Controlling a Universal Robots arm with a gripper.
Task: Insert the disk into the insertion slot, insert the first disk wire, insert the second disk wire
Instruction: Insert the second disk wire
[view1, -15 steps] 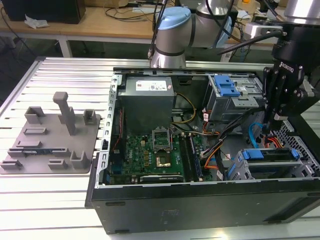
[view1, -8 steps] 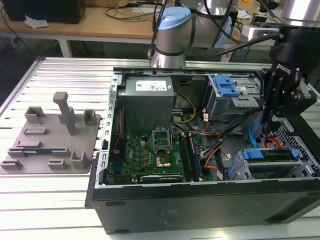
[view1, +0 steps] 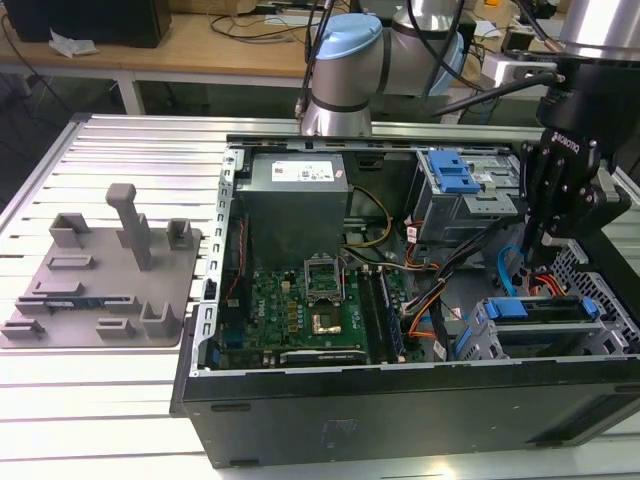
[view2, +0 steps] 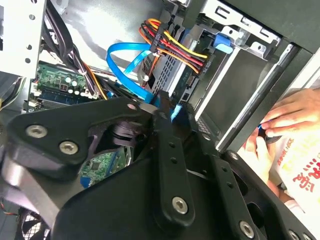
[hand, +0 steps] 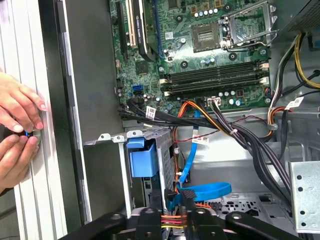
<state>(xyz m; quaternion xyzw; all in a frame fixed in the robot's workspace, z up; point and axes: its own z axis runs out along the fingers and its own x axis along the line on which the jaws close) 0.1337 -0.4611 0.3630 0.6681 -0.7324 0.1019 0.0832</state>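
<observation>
While disk (view1: 540, 310) sits in insertion slot (view1: 600, 340), pincer (view1: 545, 240) hovers above wires; spread unclear.

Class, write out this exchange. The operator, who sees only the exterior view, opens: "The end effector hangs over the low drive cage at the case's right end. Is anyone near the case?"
Observer: Yes. In the first wrist view, a person's hands rest on the ribbed table just outside the case wall, pinching something small and blue.
Operator: Where does the blue cable go?
Observer: The blue flat cable loops across the case floor beside the low drive cage.
Operator: Any other wires there?
Observer: In the second wrist view, red, yellow and orange wires fan out from a black connector.
</observation>
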